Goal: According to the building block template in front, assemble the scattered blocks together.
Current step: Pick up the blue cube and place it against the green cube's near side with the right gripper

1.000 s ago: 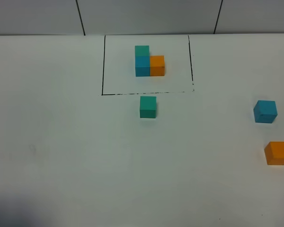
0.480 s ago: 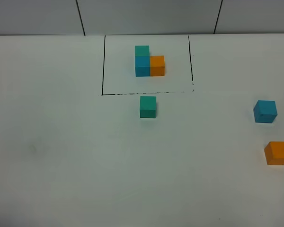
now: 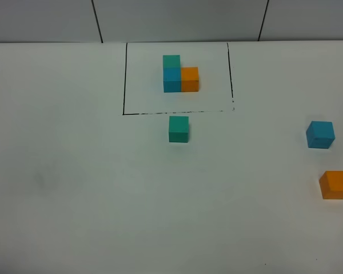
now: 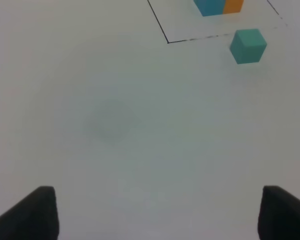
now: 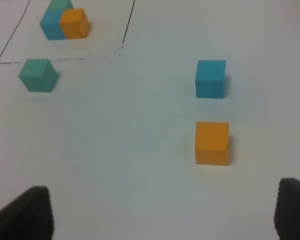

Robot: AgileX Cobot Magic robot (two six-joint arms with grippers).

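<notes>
With no cube joined, left gripper (image 4: pixel 155 220) and right gripper (image 5: pixel 157 217) gape wide, empty; next, carry the right-edge blue cube (image 3: pixel 320 135) to the central green cube (image 3: pixel 178 129).

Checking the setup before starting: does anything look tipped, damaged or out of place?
Nothing tipped or damaged. The loose teal-green cube, blue cube and orange cube sit flat, apart from one another. Only oddity: the frame's front line turns patchy toward its right corner.

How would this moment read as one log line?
template: framed trio | teal-green cube: loose, near template | blue cube, orange cube: loose, right side | left tool: open, empty | right tool: open, empty
</notes>
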